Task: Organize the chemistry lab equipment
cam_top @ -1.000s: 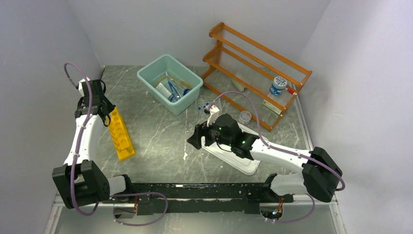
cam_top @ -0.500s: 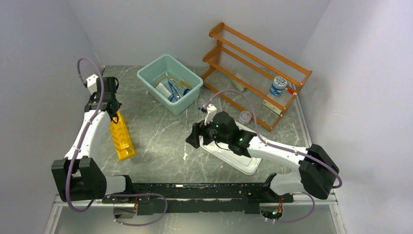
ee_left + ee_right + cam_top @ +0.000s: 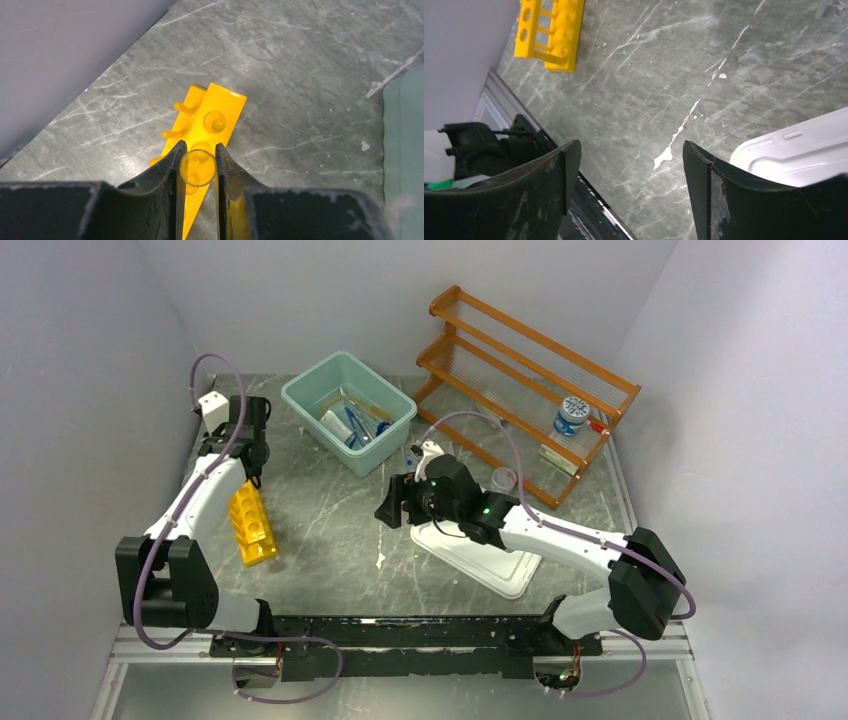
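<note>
Top external view. Shows the left hand (image 3: 252, 445) poised above the far end of the yellow test-tube rack (image 3: 250, 525), on the tabletop (image 3: 320, 530) near the left wall. Places the right hand (image 3: 392, 512) low over bare tabletop, just left of a white tray (image 3: 480, 558), with a teal bin (image 3: 300, 395) of loose items (image 3: 350, 425) behind and an orange shelf (image 3: 530, 380) at the back right. Cannot resolve the bin's contents from here, nor whatever the left hand carries.

Left wrist view. Looks straight down a clear glass tube (image 3: 198, 168) clamped between the fingers (image 3: 167, 170), open mouth toward the camera, directly over the rack's holes. Reads as the tube-racking step, partway: tube gripped, not yet seated. Calls next, probably, for lining the lower end up with a hole, then lowering straight and letting go. Hides that lower end behind the tube's own mouth, so cannot tell whether touching the rack or apart. Cuts the bin down to a green sliver at the right edge.

Right wrist view. Shows fingers spread wide with nothing between, only veined tabletop below. Catches the rack at top left, well apart, and a corner of the tray at right. Leaves the dark hardware at lower left hard to read.
</note>
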`<control>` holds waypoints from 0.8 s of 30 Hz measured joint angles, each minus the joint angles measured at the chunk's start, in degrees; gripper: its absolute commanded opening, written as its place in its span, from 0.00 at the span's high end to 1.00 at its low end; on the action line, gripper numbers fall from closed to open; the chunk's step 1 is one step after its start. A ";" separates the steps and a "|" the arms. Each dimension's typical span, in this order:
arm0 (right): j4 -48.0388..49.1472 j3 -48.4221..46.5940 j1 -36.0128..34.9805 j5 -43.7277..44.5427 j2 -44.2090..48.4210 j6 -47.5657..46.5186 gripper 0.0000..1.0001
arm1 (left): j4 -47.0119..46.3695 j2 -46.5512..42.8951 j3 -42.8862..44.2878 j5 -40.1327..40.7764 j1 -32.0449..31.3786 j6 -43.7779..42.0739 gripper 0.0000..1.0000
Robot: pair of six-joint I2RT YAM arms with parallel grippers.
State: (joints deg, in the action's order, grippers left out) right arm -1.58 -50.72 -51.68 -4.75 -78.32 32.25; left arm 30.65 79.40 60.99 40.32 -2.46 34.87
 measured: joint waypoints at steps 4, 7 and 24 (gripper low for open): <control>-0.92 -1.40 0.00 1.42 -0.57 5.40 0.23 | -1.60 0.74 0.44 2.73 -3.23 -2.14 0.92; -0.92 -1.68 0.04 2.14 -0.55 9.01 0.23 | -3.67 1.03 0.44 3.65 -4.92 -4.00 0.92; -1.86 -1.27 0.20 7.96 1.64 7.58 0.24 | -11.45 0.24 -2.45 -5.81 -7.78 -8.96 0.91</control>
State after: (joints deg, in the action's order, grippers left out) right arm -3.44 -51.99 -51.48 3.20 -76.69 39.83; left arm 19.20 79.64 58.54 34.50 -10.24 25.91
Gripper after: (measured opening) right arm 0.763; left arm 0.259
